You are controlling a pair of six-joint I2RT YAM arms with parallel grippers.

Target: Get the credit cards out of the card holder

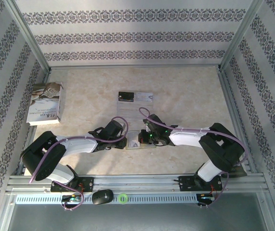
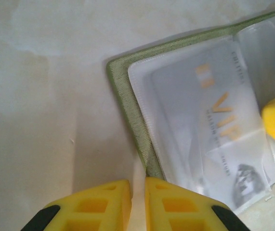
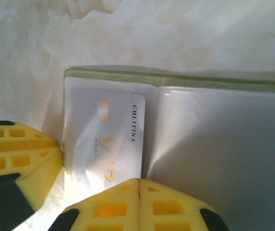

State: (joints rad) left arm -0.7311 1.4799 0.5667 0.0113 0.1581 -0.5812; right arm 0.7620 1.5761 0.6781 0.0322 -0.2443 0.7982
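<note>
Slippage is looking like the likeliest trouble from here. The right gripper [image 3: 139, 197] is sitting with its yellow fingers pressed fully together at the lower end of the silvery-white plastic card [image 3: 113, 139] with orange VIP lettering. I cannot tell whether the card's edge is actually caught between them. If they are closing on nothing but the clear pocket film, a pull would be dragging the whole holder along or coming away empty.

The left gripper [image 2: 138, 204] is standing with its fingers drawn almost together at the near corner of the small folding card holder [image 2: 127, 115], yellow-green outside with clear plastic pockets. It is apparently nipping the green edge, and so thin a hold may be giving way under a tug.

The card holder is lying open and flat on the pale marbled table [image 1: 190, 91], between the two grippers and near the arms. The silvery-white plastic card is showing through its clear pocket, sitting slightly askew and mostly inside. A black rectangular card [image 1: 126, 97] is lying already out, farther back on the table and well apart from the holder.
</note>
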